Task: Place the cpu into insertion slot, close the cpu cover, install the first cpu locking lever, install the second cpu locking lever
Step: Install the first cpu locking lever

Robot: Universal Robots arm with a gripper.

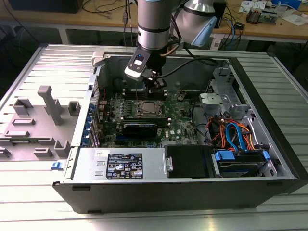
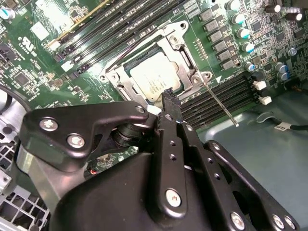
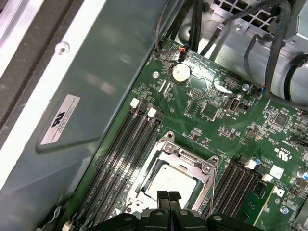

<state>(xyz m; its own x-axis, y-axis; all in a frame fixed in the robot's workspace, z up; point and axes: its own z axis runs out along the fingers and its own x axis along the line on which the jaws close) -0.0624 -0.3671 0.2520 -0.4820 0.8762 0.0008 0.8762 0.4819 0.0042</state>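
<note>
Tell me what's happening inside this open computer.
A robot arm is working inside the computer case. The chip already sits in place on the green board, and the metal cover frame lies down around it. The tool, fingers together and holding nothing, hangs close over the chip's edge. One thin locking lever sticks out over the memory slots, apparently not latched.

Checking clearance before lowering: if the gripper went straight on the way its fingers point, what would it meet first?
Probably the near edge of the cpu cover, or the cpu seated under it; the shut gripper points at that border. Depth is unclear, so I cannot say which.
</note>
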